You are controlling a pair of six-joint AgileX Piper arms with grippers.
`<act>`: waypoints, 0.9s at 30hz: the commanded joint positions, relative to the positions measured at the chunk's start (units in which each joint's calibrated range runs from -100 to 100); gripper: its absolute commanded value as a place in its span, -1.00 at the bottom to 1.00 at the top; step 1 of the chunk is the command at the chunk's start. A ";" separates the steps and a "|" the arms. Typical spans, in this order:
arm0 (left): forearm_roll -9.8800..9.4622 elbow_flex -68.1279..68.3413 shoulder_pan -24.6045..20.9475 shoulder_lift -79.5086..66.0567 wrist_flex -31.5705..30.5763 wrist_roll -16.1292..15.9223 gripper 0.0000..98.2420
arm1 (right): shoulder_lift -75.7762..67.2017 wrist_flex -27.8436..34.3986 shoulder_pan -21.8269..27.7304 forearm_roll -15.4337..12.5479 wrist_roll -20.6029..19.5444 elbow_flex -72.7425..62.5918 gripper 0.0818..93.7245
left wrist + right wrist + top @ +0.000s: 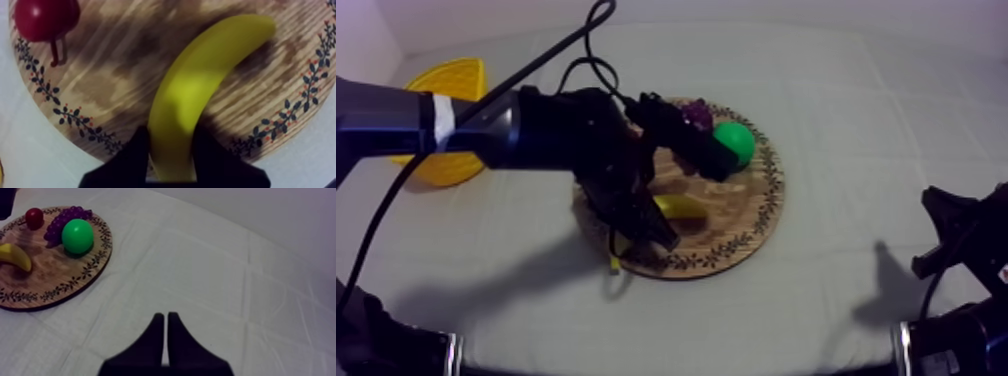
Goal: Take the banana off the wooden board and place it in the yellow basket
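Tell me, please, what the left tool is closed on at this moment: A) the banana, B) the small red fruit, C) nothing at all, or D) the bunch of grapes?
A: the left tool is shut round the near end of the banana, which lies on the wooden board.

The wooden board [115, 75] is bare, matt wood with a strong streaked grain. Its rim carries a printed pattern of dark leaves and red berries. The banana [200, 75] looks like smooth plastic with a soft, dull sheen. The small red fruit [42, 17] is glossier and catches a faint highlight. The green fruit [77, 235] is smooth, slightly shiny plastic, and the grapes [62, 220] are smooth and beaded. The counter cloth [200, 263] is matt grey-white fabric, creased in folds. The yellow basket [451, 85] looks like plastic. The left pincer [171, 134] and right pincer [166, 319] have matt black fingers.
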 commanded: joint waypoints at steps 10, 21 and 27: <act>-4.57 -8.07 -2.69 -14.27 10.87 -0.04 -0.72 | -0.04 -0.01 -0.01 -0.02 0.01 -0.03 -0.99; -7.59 -21.56 -16.36 -22.54 19.21 -5.55 -0.71 | -0.04 -0.01 -0.01 -0.02 0.01 -0.03 -0.99; -8.30 -23.32 -24.48 -22.02 17.42 -7.19 -0.68 | -0.04 -0.01 -0.01 -0.02 0.01 -0.03 -0.99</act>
